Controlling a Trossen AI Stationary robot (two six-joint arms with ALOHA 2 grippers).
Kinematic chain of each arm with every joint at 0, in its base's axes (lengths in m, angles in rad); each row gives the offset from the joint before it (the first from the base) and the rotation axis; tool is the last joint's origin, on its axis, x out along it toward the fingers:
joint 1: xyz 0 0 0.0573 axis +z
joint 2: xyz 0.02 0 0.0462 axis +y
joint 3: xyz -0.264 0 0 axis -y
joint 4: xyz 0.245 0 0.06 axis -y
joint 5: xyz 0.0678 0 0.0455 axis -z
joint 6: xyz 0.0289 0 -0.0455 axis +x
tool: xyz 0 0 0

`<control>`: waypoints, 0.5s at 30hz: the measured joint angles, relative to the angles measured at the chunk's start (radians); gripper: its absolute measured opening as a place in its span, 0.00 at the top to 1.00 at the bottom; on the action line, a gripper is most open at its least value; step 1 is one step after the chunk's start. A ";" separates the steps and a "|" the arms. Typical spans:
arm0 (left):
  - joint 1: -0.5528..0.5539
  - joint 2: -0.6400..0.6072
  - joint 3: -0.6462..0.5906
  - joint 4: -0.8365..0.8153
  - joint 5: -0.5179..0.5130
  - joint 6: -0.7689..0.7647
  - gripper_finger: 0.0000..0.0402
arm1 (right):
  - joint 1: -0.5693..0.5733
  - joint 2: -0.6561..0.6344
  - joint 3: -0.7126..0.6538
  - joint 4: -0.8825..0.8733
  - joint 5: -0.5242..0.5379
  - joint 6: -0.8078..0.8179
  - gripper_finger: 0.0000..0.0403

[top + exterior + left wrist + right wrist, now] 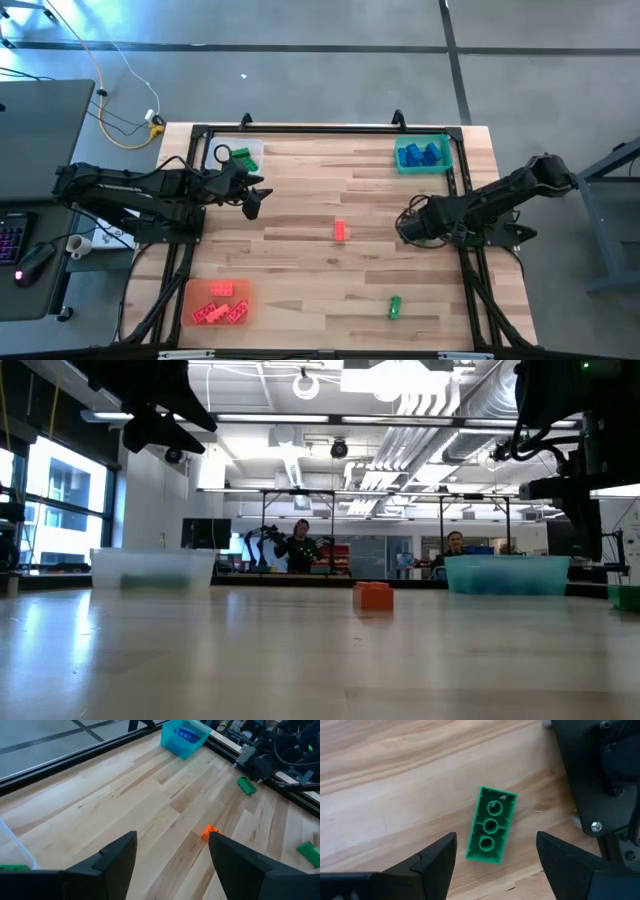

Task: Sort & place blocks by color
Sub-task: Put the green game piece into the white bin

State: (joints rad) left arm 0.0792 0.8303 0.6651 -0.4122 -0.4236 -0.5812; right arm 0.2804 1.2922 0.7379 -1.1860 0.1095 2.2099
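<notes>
A green block [491, 825] lies on the wooden table with its hollow underside up. My right gripper [496, 836] hangs above it, open and pointing down, with one finger on either side and neither touching. In the high view this gripper [408, 225] covers that block near the table's right edge. A red block [341, 231] rests at the table's middle, and another green block [395, 306] lies near the front edge. My left gripper [252, 205] hovers open and holds nothing at the far left; from its wrist view [172, 837] the red block [209, 832] shows ahead.
A blue tray [423, 155] with blue blocks stands at the far right. A clear tray [240, 155] with green blocks is at the far left, and an orange tray [220, 303] with red blocks at the near left. Black frame rails [300, 127] edge the table. People sit in the room beyond.
</notes>
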 joint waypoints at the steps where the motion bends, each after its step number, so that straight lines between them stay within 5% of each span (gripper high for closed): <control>1: 0.000 0.000 0.000 0.000 0.000 0.000 0.42 | 0.006 0.000 -0.001 0.002 0.004 0.016 0.35; 15: 0.000 0.000 0.000 -0.001 -0.001 0.001 0.42 | 0.019 0.076 -0.001 0.051 0.017 0.041 0.35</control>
State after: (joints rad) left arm 0.0792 0.8303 0.6653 -0.4129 -0.4244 -0.5804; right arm 0.2993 1.3686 0.7372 -1.1351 0.1270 2.2511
